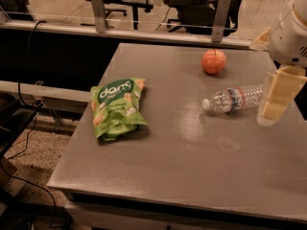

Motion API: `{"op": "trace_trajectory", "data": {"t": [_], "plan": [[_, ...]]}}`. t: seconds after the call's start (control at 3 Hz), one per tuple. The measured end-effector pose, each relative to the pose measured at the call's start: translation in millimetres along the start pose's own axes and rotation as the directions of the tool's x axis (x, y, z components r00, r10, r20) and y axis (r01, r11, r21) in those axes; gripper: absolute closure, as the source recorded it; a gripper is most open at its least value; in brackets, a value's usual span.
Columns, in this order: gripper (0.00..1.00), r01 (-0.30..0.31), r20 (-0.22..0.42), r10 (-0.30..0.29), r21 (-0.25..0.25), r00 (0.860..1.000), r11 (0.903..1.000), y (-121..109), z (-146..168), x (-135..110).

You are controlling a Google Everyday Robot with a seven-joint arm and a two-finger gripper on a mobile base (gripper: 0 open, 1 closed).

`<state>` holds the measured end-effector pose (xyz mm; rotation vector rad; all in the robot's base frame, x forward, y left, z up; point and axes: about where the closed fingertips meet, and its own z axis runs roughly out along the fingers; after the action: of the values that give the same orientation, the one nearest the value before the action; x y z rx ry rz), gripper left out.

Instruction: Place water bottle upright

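Note:
The water bottle (233,98) lies on its side on the grey table (192,152), right of centre. It is clear and ribbed, with its white cap pointing left and a blue, white and red label band. The gripper (277,96) hangs at the right edge of the view, its pale finger (279,92) in front of the bottle's base end. I cannot tell whether it touches the bottle.
A red apple (213,61) sits behind the bottle toward the table's far edge. A green snack bag (116,107) lies flat at the left. Beyond the table stand metal posts, a rail and office chairs. Cables run along the floor at the left.

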<state>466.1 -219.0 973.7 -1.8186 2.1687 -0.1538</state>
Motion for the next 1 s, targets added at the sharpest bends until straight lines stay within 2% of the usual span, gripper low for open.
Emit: {"op": "trace_trajectory", "data": {"t": [0.67,1.0], "plan": [[0.0,0.107,-0.044,-0.107,0.002,0.993,0.9942,-36,36,13],[0.0,0.145,-0.048,-0.146,-0.038,0.988,0.9888,-48,62,21]]}}
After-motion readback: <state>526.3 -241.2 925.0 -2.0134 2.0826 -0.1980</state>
